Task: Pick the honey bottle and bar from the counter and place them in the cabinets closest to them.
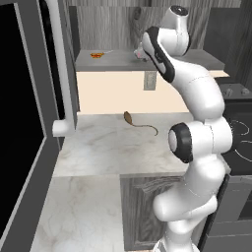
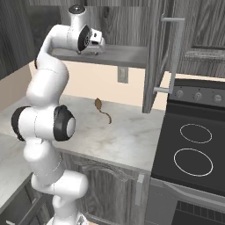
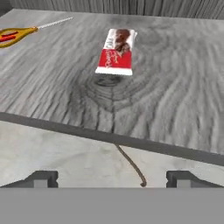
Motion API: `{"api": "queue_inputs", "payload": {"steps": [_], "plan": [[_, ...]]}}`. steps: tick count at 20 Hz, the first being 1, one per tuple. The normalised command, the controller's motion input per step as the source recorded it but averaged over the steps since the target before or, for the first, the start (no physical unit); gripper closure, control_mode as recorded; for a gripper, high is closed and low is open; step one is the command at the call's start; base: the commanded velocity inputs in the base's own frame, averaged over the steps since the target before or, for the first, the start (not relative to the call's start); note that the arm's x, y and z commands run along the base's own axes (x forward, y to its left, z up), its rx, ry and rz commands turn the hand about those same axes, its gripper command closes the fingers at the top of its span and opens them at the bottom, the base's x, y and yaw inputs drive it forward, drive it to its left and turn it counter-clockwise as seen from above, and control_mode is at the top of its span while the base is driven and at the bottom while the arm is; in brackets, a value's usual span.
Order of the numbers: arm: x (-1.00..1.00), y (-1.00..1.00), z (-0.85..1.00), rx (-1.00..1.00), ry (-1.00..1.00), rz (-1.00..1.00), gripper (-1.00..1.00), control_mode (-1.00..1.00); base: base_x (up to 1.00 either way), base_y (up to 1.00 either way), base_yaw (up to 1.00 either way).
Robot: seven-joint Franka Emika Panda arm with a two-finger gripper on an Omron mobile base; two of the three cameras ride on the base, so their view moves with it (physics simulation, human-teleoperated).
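Observation:
The bar, a flat red and white packet, lies on the wood-grain shelf floor of the open upper cabinet. My gripper is open and empty, drawn back from the bar over the shelf's front edge. In the right base view the hand sits near the shelf's middle. From the left base view the arm's upper link covers most of the hand at the shelf. The counter lies below. The honey bottle is out of view.
A yellow and red thing with a thin tail lies at the shelf's left. A brown teardrop thing with a long tail lies on the counter. The cabinet door stands open beside the black stovetop.

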Motion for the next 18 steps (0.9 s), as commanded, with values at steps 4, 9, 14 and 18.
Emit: {"api": "queue_inputs", "payload": {"steps": [4,9,14,18], "plan": [[-1.00,-0.30,-0.60,-0.01,-0.04,0.06,-1.00,-1.00,0.00,0.00,0.00],[-1.00,-0.24,-0.61,0.00,-0.09,0.02,-1.00,-1.00,0.00,0.00,0.00],[-1.00,-0.06,-0.38,0.01,-0.25,0.00,-1.00,-1.00,0.00,0.00,0.00],[-1.00,0.00,-0.18,0.00,-0.25,0.00,-1.00,-1.00,0.00,0.00,0.00]]}}
